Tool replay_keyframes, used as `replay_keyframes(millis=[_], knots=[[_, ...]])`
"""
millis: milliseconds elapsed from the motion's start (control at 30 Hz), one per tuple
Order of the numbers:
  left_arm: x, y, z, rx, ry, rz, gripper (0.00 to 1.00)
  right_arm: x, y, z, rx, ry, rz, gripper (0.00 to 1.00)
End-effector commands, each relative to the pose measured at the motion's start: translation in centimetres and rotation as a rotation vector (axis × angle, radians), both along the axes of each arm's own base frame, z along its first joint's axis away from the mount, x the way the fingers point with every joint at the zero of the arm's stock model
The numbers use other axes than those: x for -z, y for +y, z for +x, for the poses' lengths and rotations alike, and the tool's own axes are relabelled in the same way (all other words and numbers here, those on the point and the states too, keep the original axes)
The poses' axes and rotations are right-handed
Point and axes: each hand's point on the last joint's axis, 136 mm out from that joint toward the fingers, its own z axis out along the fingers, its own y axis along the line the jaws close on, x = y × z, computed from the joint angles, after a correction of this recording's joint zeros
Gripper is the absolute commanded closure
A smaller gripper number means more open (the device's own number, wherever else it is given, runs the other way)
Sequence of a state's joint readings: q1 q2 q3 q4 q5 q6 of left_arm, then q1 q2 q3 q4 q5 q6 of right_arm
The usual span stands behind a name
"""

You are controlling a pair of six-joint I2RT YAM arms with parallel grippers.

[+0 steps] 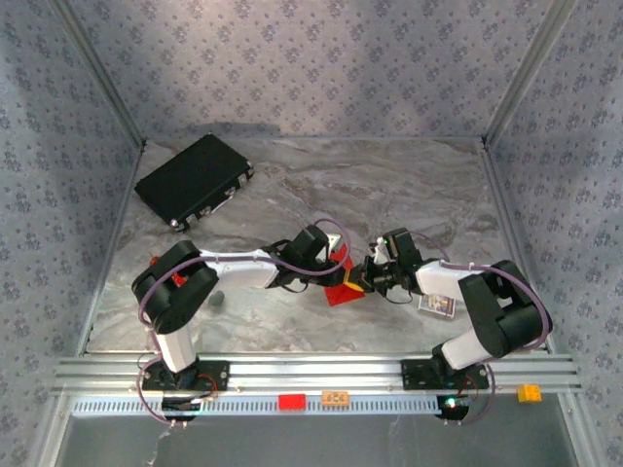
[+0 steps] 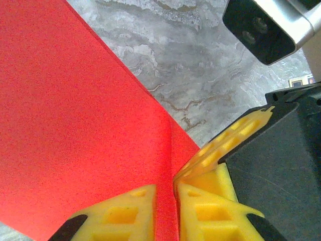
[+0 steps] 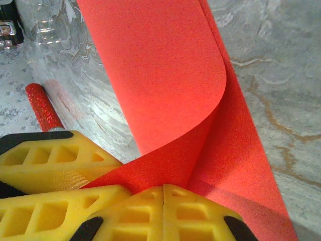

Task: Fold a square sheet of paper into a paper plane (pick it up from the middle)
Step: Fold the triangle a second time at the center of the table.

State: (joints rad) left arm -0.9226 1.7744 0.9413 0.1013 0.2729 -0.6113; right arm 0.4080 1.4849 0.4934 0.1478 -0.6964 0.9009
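Now the square sheet of paper (image 1: 341, 289), thin, matte and bright red, is standing as a creased wedge mid-table (image 1: 389, 185) on grey marbled laminate, with one flap curling over smoothly. The left gripper (image 2: 165, 193), still part open, has a folded edge between ribbed yellow pads. The right gripper (image 3: 163, 193) is squeezing the adjoining corner.

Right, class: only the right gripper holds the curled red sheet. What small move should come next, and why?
Probably close the left gripper on the folded edge so both grippers hold the sheet. With the left gripper still part open beside it, only the right gripper clamps the square sheet of paper, and its bend is a soft roll, not a crease.
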Motion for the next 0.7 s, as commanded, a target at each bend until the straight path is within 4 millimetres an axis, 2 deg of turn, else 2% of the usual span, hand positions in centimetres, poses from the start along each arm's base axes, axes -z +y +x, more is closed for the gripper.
replay_keyframes(millis=[0,233,500,667], knots=[[-0.4,-0.5,0.2,0.021,-0.002,-0.007,0.83,-0.2,0.1,0.3,-0.001,0.004,0.011,0.94],[-0.5,-0.7,0.3,0.025,-0.002,-0.015,0.84,-0.2,0.1,0.2,0.000,0.005,0.010,0.94],[-0.4,-0.6,0.4,0.024,-0.004,-0.008,0.94,-0.2,0.1,0.2,-0.004,0.007,0.012,0.94],[-0.2,0.1,0.5,0.013,-0.007,0.016,0.99,0.1,-1.3,0.2,0.012,0.008,-0.053,0.92]])
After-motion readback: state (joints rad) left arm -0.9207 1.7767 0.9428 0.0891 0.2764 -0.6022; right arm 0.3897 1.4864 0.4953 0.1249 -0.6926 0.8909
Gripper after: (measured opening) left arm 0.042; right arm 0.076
